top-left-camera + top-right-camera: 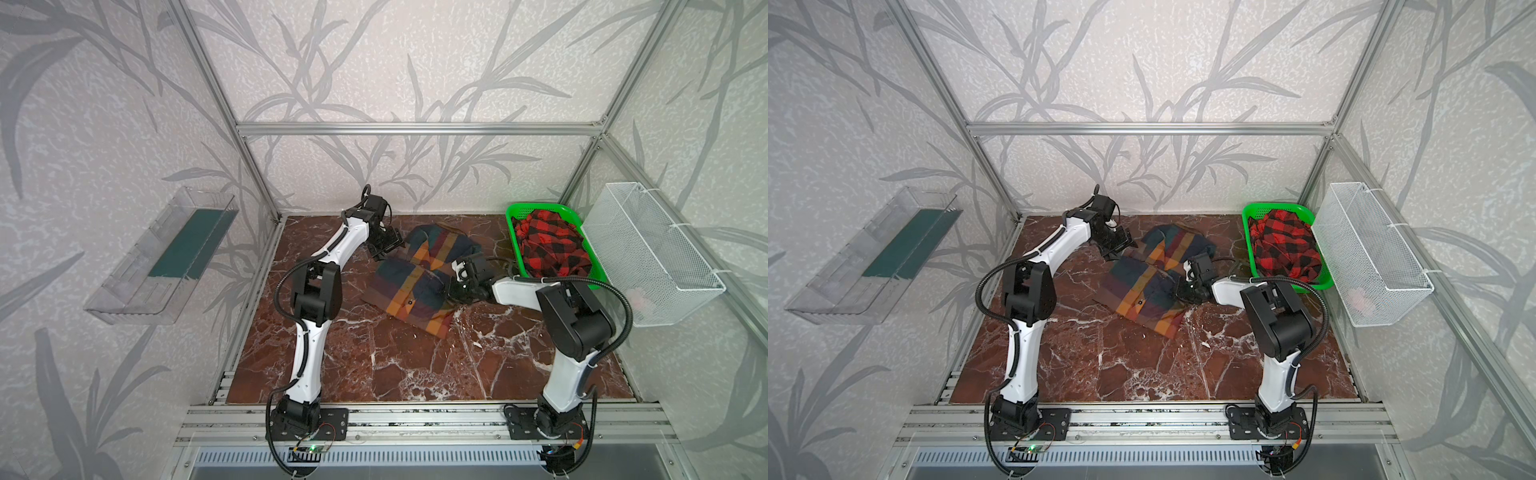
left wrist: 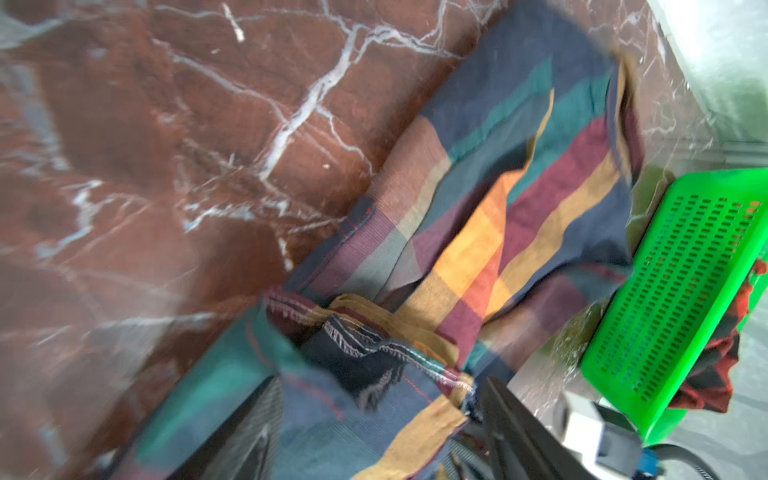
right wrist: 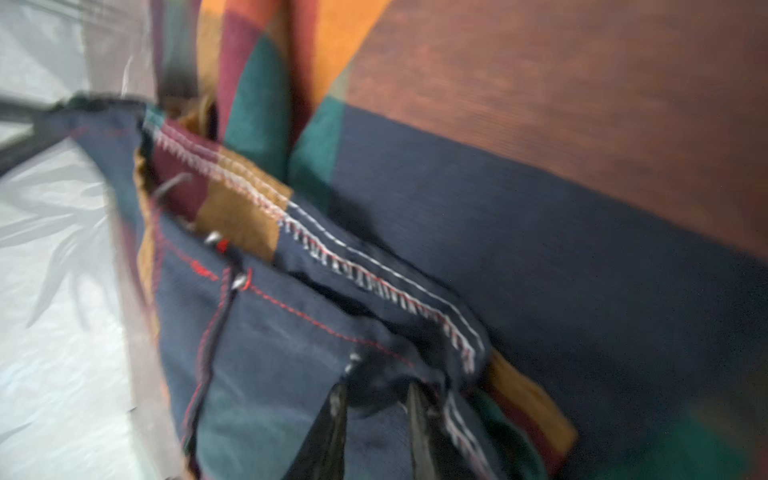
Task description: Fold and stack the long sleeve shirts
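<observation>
block-plaid shirt (image 1: 415,282): long axis far-right to near-left | left gripper (image 1: 387,246): jaws spread, at far edge | right gripper (image 3: 378,415): pinching its navy cloth

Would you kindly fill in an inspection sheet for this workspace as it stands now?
Surface: red-brown marble-pattern tabletop, flat.
Job's things: multicolour plaid shirt partly folded mid-table; red-and-black check shirt bunched in the green basket.
Clutter: nothing seen.
Grippers: left gripper open at the plaid shirt's far edge; right gripper shut on its navy fabric.
Cables: black hoses loop along both arms.
Surroundings: clear plastic bin on the left wall; white wire-mesh basket on the right wall.
</observation>
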`<state>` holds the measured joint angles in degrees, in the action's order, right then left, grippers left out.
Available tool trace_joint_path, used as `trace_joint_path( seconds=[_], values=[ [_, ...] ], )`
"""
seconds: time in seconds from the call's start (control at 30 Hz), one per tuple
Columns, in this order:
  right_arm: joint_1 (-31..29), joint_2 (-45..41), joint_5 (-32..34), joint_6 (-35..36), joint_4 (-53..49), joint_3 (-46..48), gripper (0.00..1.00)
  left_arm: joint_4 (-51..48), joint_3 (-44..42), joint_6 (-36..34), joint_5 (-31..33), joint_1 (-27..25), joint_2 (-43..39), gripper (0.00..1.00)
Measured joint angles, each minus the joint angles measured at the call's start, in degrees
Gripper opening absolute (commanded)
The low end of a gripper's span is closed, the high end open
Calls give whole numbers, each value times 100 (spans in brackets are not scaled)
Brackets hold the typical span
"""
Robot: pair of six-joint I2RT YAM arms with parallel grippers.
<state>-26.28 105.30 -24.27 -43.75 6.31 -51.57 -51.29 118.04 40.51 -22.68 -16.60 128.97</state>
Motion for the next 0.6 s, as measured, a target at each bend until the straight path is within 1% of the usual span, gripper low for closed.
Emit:
trace_joint_path(
  seconds=[0.07,0.13,0.23,0.3,0.37,0.43,0.53,0.6],
  values=[
    [-365,-295,26,-470,448,509,30,-125,-149,-162,98,37,-337,77],
    [-968,-514,133,-933,831,876,34,-181,-590,-308,238,109,-953,77],
    [-1840,-636,238,-1401,942,960,40,-179,-1449,-437,448,216,-2087,78],
    [-2197,-809,221,-1554,824,955,43,-127,-2050,-501,560,280,-2828,78],
    [-2258,-1150,258,-1558,509,903,46,-28,-2736,-522,649,299,-3519,78],
    [-2212,-1628,415,-1366,-9,704,47,13,-3471,-553,721,289,-4129,79],
    [-2162,-2223,728,-957,-553,210,46,114,-4518,-564,876,278,-4782,81],
    [-2120,-2378,772,-706,-643,-72,46,245,-5165,-538,935,275,-5101,82]
  ],
)
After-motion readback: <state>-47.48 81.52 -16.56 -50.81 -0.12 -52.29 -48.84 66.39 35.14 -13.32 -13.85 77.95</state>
